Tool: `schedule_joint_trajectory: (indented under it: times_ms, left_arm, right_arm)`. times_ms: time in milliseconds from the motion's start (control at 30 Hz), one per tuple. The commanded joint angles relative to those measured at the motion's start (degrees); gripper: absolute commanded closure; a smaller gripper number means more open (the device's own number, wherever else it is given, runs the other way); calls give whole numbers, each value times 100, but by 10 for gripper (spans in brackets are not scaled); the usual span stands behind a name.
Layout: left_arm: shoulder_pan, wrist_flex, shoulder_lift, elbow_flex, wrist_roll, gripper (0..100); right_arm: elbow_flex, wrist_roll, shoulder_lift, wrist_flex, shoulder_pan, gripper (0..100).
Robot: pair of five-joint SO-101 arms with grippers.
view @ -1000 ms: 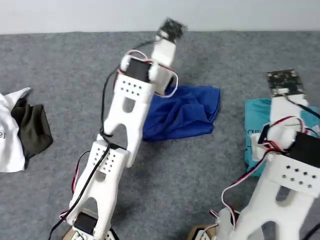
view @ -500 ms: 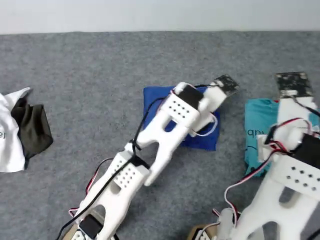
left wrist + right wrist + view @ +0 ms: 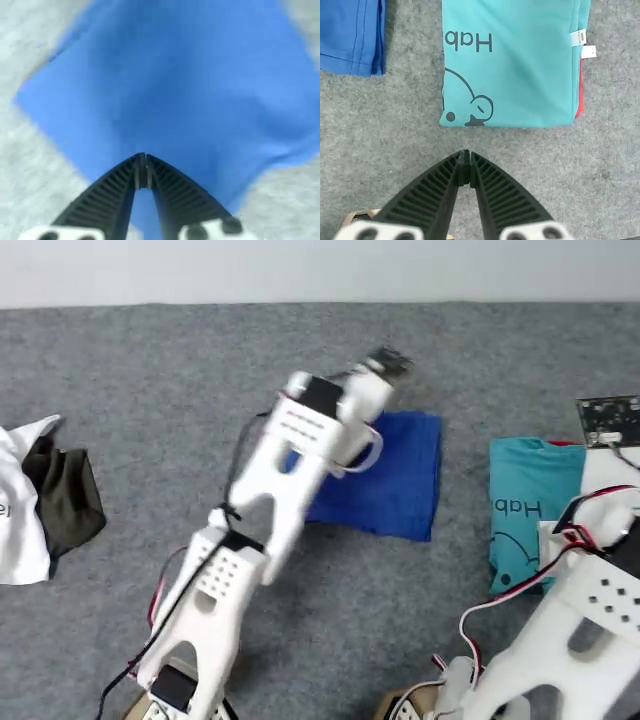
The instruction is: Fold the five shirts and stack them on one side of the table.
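A blue shirt (image 3: 395,485) lies folded flat in the middle of the grey table (image 3: 150,390). My left arm (image 3: 300,440) stretches over the shirt's far left corner. In the left wrist view my left gripper (image 3: 142,172) is shut, with nothing between its fingers, just above the blue shirt (image 3: 175,85). At the right a folded teal shirt (image 3: 525,510) rests on a red one (image 3: 580,95). My right gripper (image 3: 465,167) is shut over bare table, a little short of the near edge of the teal shirt (image 3: 515,60).
A white shirt (image 3: 20,505) and a dark shirt (image 3: 65,495) lie crumpled together at the table's left edge. The right arm (image 3: 590,610) stands at the front right. The blue shirt's corner (image 3: 350,35) lies close beside the teal stack.
The blue shirt went from a crumpled heap to a flat folded rectangle. My left arm swept right across it, then swung back to its far left corner. My right arm drew back to the right.
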Motion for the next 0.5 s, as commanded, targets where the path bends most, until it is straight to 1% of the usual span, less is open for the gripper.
schedule_joint_trajectory:
  times_ms: [0,133,233,333,467]
  left_arm:
    - [-220,132,-413,558,-18,995]
    - [-448,114,-396,1411,-35,995]
    - [-756,114,-378,1596,-35,995]
    - [-976,114,-484,1288,-35,995]
    - [-949,114,-695,611,-44,995]
  right_arm:
    - [-44,26,-119,31,66,983]
    - [-44,18,-92,-31,57,983]
    - [-44,26,-92,-31,57,983]
    - [-44,18,-84,-31,57,983]
    - [-44,18,-84,-84,-66,983]
